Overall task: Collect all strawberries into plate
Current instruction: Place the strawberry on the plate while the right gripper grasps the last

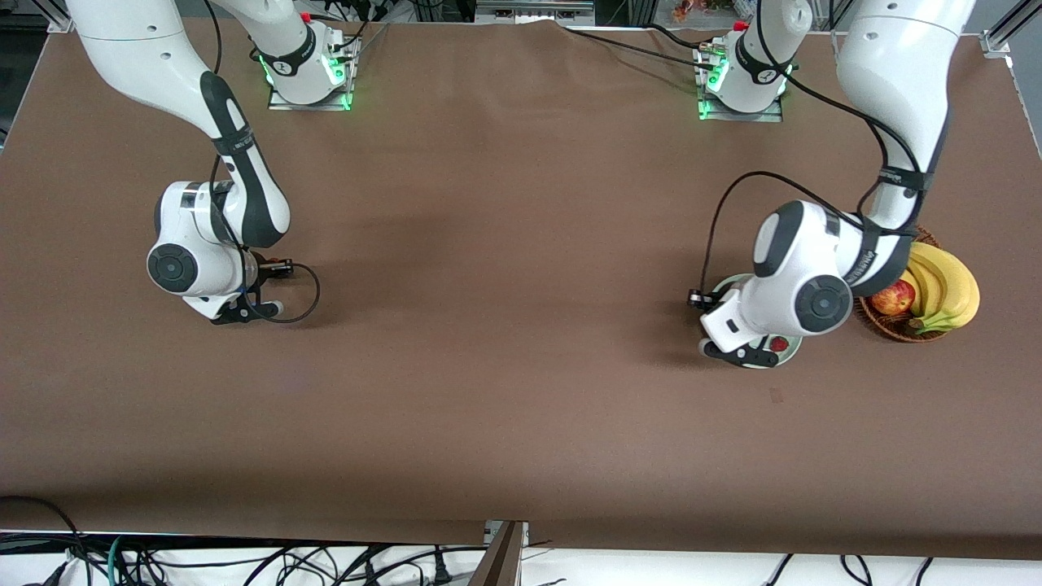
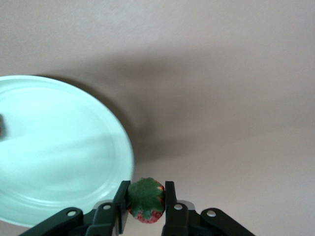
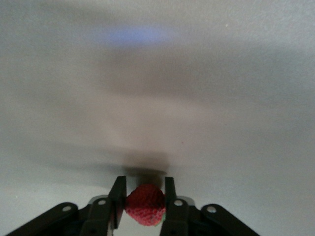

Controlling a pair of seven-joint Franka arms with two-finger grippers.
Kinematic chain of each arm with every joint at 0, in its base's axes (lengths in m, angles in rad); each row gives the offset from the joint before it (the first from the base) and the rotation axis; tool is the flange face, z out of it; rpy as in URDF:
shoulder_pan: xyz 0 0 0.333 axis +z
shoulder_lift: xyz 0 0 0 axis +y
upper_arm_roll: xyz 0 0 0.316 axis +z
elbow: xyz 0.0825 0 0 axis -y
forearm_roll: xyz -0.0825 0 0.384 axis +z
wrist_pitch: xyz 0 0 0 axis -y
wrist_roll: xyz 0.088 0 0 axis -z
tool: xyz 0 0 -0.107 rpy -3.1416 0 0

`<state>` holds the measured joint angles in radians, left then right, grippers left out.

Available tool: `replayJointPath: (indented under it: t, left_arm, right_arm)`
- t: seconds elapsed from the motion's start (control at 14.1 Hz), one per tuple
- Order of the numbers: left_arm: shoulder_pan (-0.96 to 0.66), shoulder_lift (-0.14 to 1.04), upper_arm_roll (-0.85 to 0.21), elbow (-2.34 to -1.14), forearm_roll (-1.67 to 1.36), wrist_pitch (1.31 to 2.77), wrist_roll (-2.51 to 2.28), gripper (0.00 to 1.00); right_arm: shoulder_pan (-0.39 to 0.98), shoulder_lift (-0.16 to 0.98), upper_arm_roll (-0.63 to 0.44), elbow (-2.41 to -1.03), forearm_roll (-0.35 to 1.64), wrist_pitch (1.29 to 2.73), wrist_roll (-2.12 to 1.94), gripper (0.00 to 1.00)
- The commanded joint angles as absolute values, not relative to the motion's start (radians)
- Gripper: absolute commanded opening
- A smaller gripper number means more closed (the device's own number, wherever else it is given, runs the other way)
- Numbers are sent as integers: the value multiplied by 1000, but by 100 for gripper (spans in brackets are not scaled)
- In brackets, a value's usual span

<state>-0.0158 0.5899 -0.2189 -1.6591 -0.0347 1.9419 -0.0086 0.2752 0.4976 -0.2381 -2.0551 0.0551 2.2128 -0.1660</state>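
My left gripper (image 2: pixel 145 199) is shut on a strawberry (image 2: pixel 145 200) with its green cap facing the camera, just off the rim of the pale mint plate (image 2: pixel 59 147). In the front view the left gripper (image 1: pixel 745 356) is low over the plate (image 1: pixel 727 283), and a red strawberry (image 1: pixel 779 344) lies on the plate beside it. My right gripper (image 3: pixel 144 202) is shut on another red strawberry (image 3: pixel 144 204) a little above the bare table. In the front view the right gripper (image 1: pixel 244 313) is at the right arm's end of the table.
A brown wicker basket (image 1: pixel 887 325) with a red-yellow apple (image 1: pixel 893 298) and bananas (image 1: pixel 944 289) stands beside the plate, toward the left arm's end. A black cable loops by the right hand (image 1: pixel 297 293).
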Motion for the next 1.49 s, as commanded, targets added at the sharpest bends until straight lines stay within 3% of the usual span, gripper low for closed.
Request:
replayJointPath:
  t: [0.0, 0.21, 0.28, 0.43, 0.85, 1.06, 1.42]
  left_arm:
    - [35, 638, -232, -1651, -18, 1950, 133, 29]
    - [90, 669, -232, -1654, -18, 1963, 267, 31]
    - [98, 672, -232, -1654, -20, 1963, 282, 37]
    - [100, 670, -232, -1649, -21, 1965, 288, 100]
    - [94, 615, -238, -1641, -20, 1953, 273, 100]
    - [89, 580, -242, -1586, -25, 1878, 268, 100]
    - [74, 580, -336, -1569, -35, 1859, 15, 100]
  right_arm:
    - [284, 460, -245, -2086, 63, 2226, -184, 21]
    - [298, 474, -226, -1990, 69, 2214, -163, 19]
    - [308, 486, -203, -1947, 69, 2214, -122, 19]
    - [314, 560, -140, -1822, 69, 2214, 13, 19]
    - [339, 791, 148, -1473, 63, 2227, 596, 19]
    - [474, 870, 158, -1347, 63, 2288, 819, 19]
    - [635, 942, 158, -1322, 63, 2572, 1000, 20]
